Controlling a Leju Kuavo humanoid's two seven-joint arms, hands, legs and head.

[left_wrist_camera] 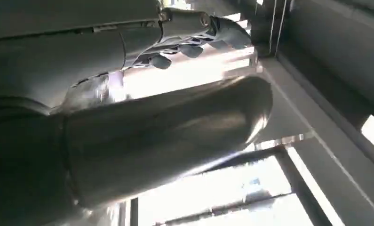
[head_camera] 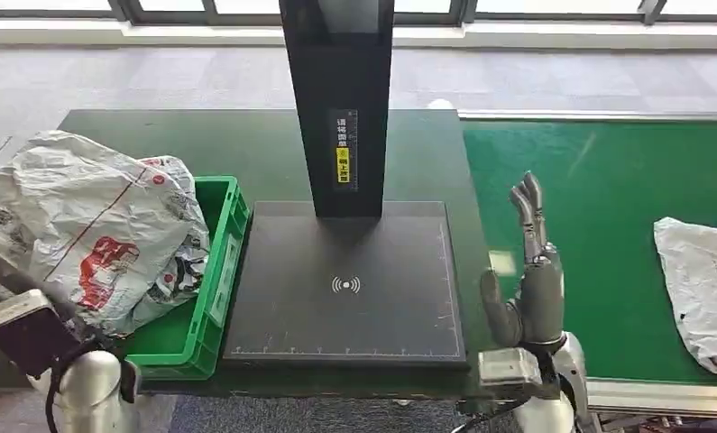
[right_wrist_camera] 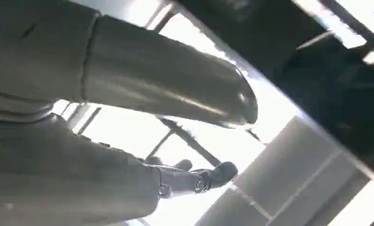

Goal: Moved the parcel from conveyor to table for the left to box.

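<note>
Head view, looking forward and down. A crumpled white plastic mailer parcel (head_camera: 702,290) lies flat on the green conveyor belt (head_camera: 598,194), at the right edge of the picture. The robot's right hand (head_camera: 528,284) stands raised over the near left margin of that belt, just beside the black table (head_camera: 246,149), with its fingers (head_camera: 528,212) extended upward and apart and its thumb out to the side; it holds nothing. The parcel is to the right of this hand, clearly apart from it, with bare belt between the two.

At centre, a flat black scanning platform (head_camera: 345,284) with ruled edges and a white wireless symbol lies on the table; a tall black post (head_camera: 339,99) bearing a yellow label rises from its far side. Left of the platform, touching its edge, stands a green plastic crate (head_camera: 212,280). A large crumpled white plastic bag with red printing (head_camera: 84,225) fills the crate and spills over its left side.

The left hand (head_camera: 16,316) is at the lower left corner, against the near side of the printed bag; whether it grips the bag cannot be told. In the left wrist view its fingers (left_wrist_camera: 189,33) reach out straight.
</note>
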